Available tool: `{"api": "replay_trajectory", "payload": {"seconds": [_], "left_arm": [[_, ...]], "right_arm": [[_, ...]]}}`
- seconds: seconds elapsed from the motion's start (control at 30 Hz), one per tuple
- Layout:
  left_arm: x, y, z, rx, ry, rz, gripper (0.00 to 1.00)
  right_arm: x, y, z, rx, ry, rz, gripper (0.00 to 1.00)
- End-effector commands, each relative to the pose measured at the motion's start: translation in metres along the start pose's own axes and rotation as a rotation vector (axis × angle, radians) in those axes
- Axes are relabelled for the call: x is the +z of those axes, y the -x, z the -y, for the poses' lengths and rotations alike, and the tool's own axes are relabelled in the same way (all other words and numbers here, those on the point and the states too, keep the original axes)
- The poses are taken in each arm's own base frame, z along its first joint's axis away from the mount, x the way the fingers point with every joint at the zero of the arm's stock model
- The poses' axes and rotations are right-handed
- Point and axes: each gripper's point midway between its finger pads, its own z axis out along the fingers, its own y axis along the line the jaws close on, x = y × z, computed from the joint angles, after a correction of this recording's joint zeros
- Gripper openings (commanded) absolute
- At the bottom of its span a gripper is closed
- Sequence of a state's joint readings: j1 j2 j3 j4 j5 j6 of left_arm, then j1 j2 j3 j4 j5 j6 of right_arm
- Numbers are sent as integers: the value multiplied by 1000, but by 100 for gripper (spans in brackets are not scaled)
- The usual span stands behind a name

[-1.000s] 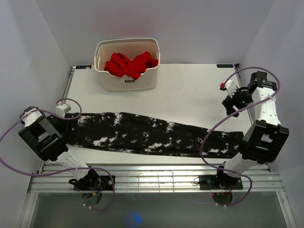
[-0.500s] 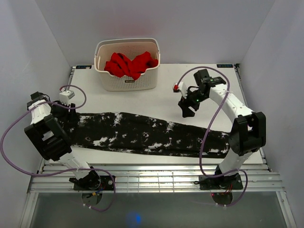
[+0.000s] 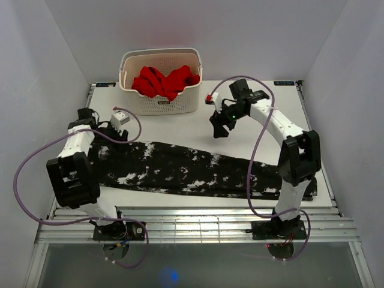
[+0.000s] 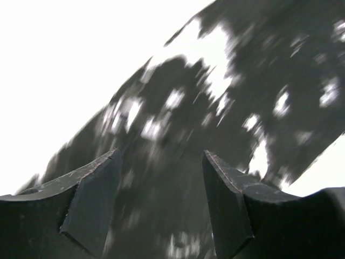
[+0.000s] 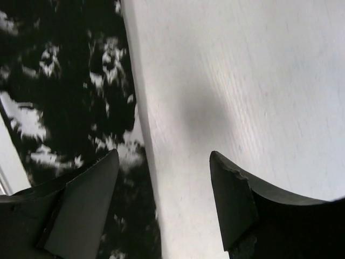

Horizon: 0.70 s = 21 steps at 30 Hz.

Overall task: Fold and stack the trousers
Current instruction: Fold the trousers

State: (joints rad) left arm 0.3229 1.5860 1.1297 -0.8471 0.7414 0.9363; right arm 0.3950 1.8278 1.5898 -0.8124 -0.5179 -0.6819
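The trousers [image 3: 180, 171], black with white speckles, lie stretched flat across the table from left to right. My left gripper [image 3: 107, 137] is open above their left end; the left wrist view shows the speckled fabric [image 4: 178, 135] between and below its fingers, blurred. My right gripper [image 3: 219, 127] is open and empty above bare table just beyond the trousers' far edge near the middle. The right wrist view shows that fabric edge [image 5: 70, 97] at the left and white table under the jaws.
A cream basket [image 3: 160, 104] holding a red garment [image 3: 165, 80] stands at the back of the table. The right arm's lower links and cable lie over the trousers' right end [image 3: 270, 180]. White walls close in both sides.
The right gripper swung from the far right edge leftward to the table's middle. The left gripper moved from the far left edge rightward, over the trousers' left end.
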Motion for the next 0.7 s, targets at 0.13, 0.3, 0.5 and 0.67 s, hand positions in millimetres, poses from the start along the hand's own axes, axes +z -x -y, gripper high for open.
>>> {"api": "replay_trajectory", "payload": {"seconds": [0.13,0.3,0.5,0.67], "left_arm": [[43,72,18,92,-95,119,75],[48,86,17,23,-134,148,75],[63,25,38,137,-88,-57,69],[65,-38,50,149,-70,-201,66]], "right_arm": [[76,52,-26,13,157,63,75],[96,57,-43,-2,177,13,75],[22,-5,-30,88,-6,-81,77],[-96,-117,8,359,-228,-141,77]]}}
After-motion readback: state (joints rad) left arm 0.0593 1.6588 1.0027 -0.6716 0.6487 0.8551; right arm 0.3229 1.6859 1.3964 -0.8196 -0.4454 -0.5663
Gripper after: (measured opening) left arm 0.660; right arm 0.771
